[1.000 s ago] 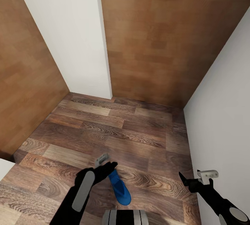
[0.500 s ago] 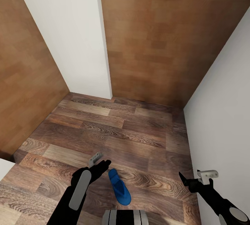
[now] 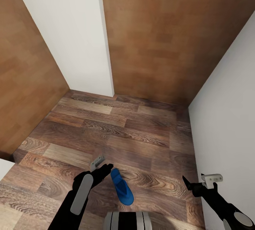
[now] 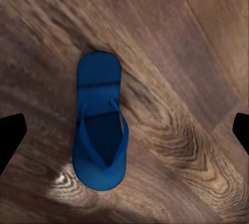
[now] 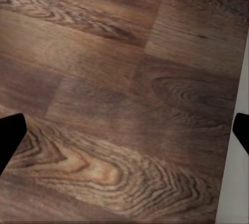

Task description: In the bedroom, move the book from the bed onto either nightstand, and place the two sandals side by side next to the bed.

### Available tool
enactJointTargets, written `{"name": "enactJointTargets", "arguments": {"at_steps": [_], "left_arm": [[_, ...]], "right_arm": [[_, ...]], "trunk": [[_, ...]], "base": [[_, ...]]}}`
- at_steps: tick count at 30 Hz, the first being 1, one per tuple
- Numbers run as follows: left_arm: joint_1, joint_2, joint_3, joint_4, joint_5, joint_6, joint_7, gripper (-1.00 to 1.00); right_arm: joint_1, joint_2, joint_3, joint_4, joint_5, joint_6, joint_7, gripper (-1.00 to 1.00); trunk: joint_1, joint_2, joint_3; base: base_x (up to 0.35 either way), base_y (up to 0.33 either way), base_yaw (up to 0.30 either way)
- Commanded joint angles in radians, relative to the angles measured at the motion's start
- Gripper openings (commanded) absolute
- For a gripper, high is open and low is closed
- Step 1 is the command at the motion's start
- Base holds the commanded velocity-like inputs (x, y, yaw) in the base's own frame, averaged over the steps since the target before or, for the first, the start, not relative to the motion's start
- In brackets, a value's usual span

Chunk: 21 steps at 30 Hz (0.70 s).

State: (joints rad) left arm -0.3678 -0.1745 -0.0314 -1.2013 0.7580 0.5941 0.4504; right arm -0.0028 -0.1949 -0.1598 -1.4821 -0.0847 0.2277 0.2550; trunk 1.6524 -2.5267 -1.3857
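Observation:
One bright blue sandal [image 3: 121,189] lies flat on the wood-plank floor just ahead of my base. In the left wrist view the sandal [image 4: 101,130] is seen from above, strap up. My left gripper [image 3: 108,169] hovers just left of the sandal's far end, open, with nothing held. Its dark fingertips [image 4: 10,136] stand wide apart above the floor. My right gripper [image 3: 189,184] hangs open over bare floor near the white wall. The second sandal, the book, the bed and the nightstand are out of view.
A narrow corner closes in around me: a white wall [image 3: 226,116] on the right, brown wood panels [image 3: 159,38] ahead and at the left, and a white panel [image 3: 67,35] between them. My base [image 3: 127,221] shows at the bottom edge.
My left gripper has drawn back to the left, off the sandal's far end. The sandal stays on the floor. The head view has shifted slightly. The right arm is still.

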Motion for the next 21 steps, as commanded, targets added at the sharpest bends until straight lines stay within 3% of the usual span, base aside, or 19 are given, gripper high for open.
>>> {"name": "enactJointTargets", "arguments": {"at_steps": [1,9,15,21], "left_arm": [[0.000,0.000,-0.001,-0.001,0.011,0.001,0.010,1.00],[0.000,0.000,-0.003,-0.001,0.011,0.002,0.009,1.00],[0.000,0.000,-0.005,-0.001,0.011,0.003,0.007,1.00],[0.000,0.000,-0.005,-0.001,0.011,0.004,0.004,1.00]], "right_arm": [[0.000,0.000,-0.001,-0.001,-0.009,0.007,0.004,1.00],[0.000,0.000,-0.001,-0.001,-0.009,0.007,0.004,1.00],[0.000,0.000,-0.001,-0.001,-0.009,0.007,0.004,1.00],[0.000,0.000,-0.002,-0.001,-0.009,0.007,0.004,1.00]], "trunk": [[0.000,-0.001,-0.005],[0.004,-0.002,-0.036],[0.004,-0.002,-0.036],[0.007,-0.004,-0.059]], "base": [[0.000,0.000,0.000],[0.000,0.000,0.000],[0.000,0.000,0.000],[0.000,0.000,0.000]]}}
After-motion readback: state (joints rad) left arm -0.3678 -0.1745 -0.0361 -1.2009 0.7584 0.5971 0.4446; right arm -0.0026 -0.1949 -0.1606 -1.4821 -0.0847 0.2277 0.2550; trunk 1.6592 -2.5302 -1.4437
